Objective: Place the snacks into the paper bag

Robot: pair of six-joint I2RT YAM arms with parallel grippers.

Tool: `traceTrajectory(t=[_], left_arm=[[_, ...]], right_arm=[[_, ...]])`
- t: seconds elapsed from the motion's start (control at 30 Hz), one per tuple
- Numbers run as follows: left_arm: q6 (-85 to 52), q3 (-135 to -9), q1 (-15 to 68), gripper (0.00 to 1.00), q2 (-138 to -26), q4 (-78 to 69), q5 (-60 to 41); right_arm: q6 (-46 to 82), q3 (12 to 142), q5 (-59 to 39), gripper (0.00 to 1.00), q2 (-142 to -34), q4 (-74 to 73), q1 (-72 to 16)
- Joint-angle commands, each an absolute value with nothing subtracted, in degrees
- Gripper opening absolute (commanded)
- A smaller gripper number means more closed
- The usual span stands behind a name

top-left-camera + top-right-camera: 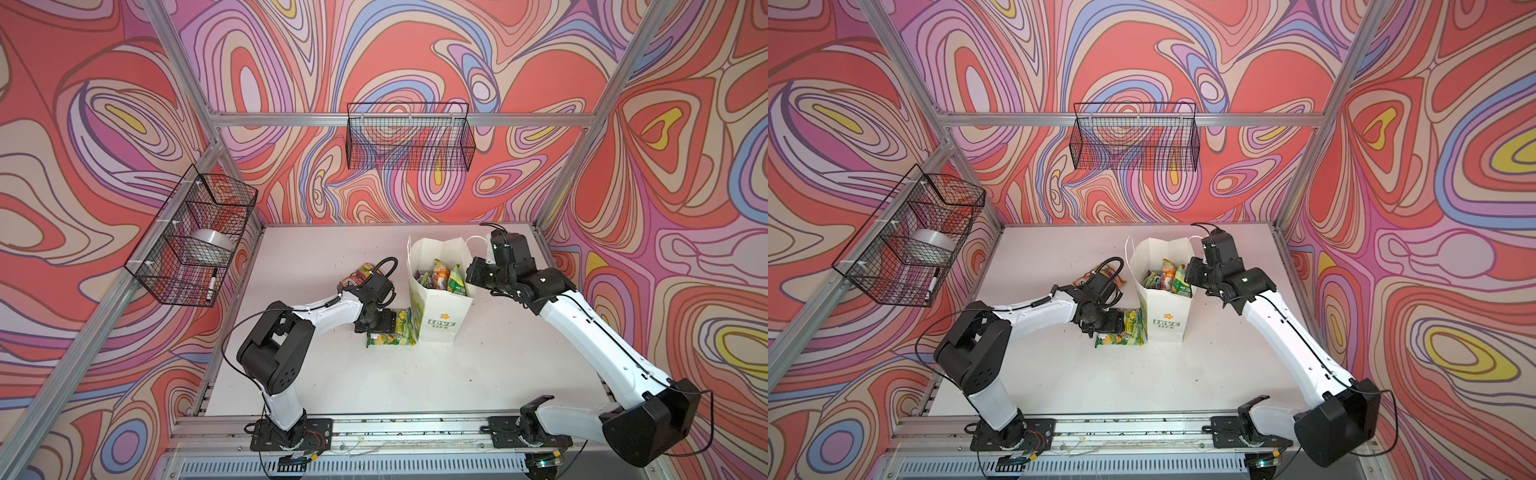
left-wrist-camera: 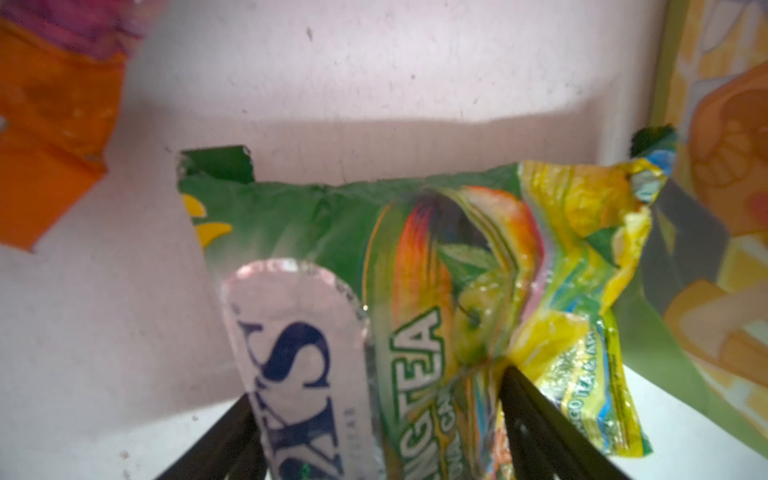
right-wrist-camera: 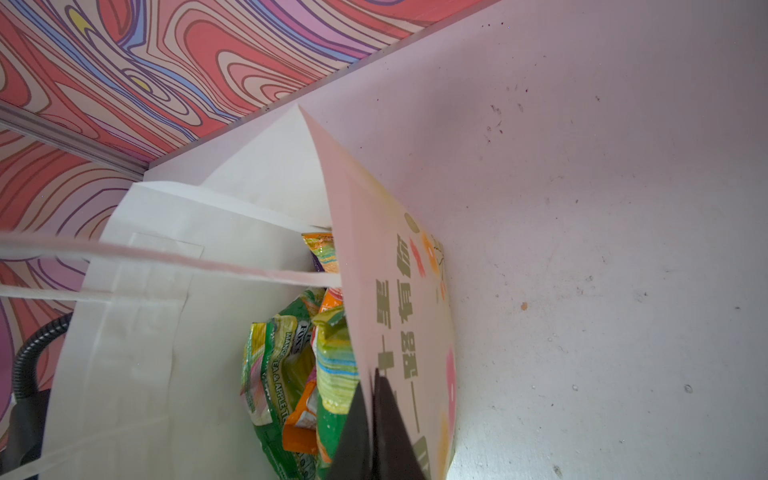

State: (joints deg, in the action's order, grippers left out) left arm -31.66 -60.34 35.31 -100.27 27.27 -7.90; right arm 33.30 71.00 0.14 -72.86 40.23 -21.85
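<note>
Pickup step, I'd say, in a top view: left tool (image 1: 383,328) is down on the green FOX'S packet (image 1: 401,332) lying on the worktop (image 1: 332,374) just beside the paper bag (image 1: 440,320), an orange packet (image 1: 353,277) behind the arm. Left wrist view: fingers (image 2: 536,415) straddle that packet, one denting a crease, though whether the grip has bitten I cannot tell; next it should need a firm pinch, then a lift over the rim. Right wrist view: right tool (image 3: 371,395) is clamped on the bag's wall, snacks (image 3: 282,374) piled inside.
</note>
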Motion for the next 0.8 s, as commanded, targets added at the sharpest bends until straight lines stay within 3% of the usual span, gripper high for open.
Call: traceTrajectory(t=[0.0, 0.23, 0.5, 0.77], left_arm=[[-33.62, -57.77, 35.11, 0.65, -102.09, 26.35, -5.93], [-35.21, -57.31, 35.08, 0.49, -97.06, 27.21, -4.01], [-37.00, -54.53, 32.64, 0.33, -84.06, 27.49, -1.78], [-38.45, -54.05, 25.55, 0.31, -69.17, 32.82, -4.07]], right_arm=[[32.86, 70.22, -0.39, 0.00, -72.31, 39.73, -22.23], [32.84, 70.05, -0.15, 0.00, -71.72, 40.07, -22.24], [32.91, 70.05, -0.43, 0.00, -71.42, 39.69, -22.24], [32.87, 70.11, -0.60, 0.00, -71.31, 39.27, -22.24]])
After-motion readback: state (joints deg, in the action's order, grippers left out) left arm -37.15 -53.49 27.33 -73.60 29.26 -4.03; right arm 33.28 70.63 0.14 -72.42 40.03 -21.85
